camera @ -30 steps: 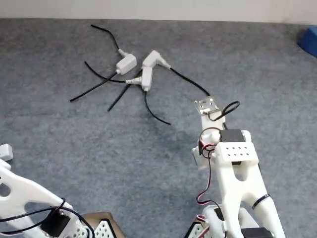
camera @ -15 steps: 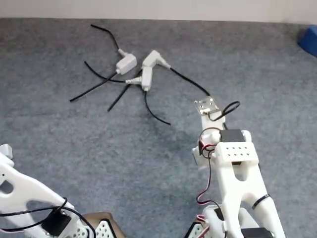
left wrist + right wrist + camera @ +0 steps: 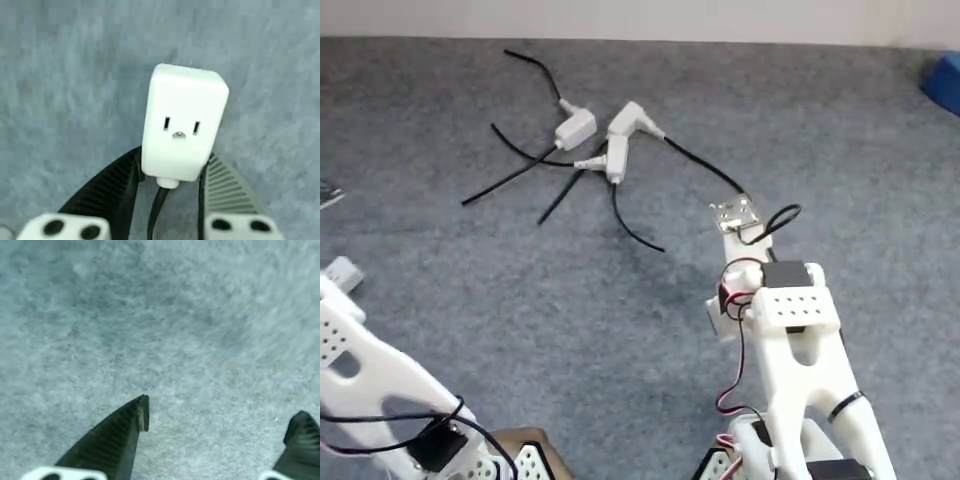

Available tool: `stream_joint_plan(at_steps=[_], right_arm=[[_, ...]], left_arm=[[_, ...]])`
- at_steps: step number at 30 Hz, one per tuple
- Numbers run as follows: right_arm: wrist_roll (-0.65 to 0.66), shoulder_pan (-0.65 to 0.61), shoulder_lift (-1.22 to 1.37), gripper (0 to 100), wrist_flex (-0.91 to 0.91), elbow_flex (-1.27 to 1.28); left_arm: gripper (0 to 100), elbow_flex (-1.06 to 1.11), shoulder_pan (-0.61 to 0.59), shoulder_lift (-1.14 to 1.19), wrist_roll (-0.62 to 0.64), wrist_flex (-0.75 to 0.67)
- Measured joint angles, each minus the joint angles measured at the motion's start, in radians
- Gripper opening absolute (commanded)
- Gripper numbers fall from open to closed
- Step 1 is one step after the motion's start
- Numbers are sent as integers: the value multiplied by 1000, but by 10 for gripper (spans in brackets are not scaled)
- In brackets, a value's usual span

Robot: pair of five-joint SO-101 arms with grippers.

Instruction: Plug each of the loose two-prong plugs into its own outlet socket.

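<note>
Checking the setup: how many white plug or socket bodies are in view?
4. Clustered on the carpet: left body, right body, near body. A socket is in the left gripper. Others may be hidden.

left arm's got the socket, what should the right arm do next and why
Probably send the right gripper, which is open and empty over the carpet, toward the white plug lying among the black cords. The left gripper is shut on the outlet socket and its slots are unoccupied, so a plug seems to be the missing piece.
</note>
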Motion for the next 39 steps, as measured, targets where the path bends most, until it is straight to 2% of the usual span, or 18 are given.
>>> stream_joint_plan(at_steps=[5,10,14,18,22,25,28,32,39], right_arm=[[0,-2,0,403,0,0],[0,-2,0,403,0,0],[0,-2,0,403,0,0],[0,-2,0,403,0,0],[0,-2,0,403,0,0],[0,-2,0,403,0,0],[0,-2,0,403,0,21],[0,-2,0,403,0,26],[0,-2,0,403,0,26]], left_arm=[[60,152,210,-152,60,-6],[59,437,405,-443,84,-6],[59,810,606,-743,86,-6],[60,1264,885,-1077,94,-12],[63,1683,1172,-1409,207,-150],[83,1841,1321,-1565,275,-198],[158,1844,1323,-1585,311,-219],[245,1775,1238,-1493,322,-236],[263,1560,1045,-1272,279,-247]])
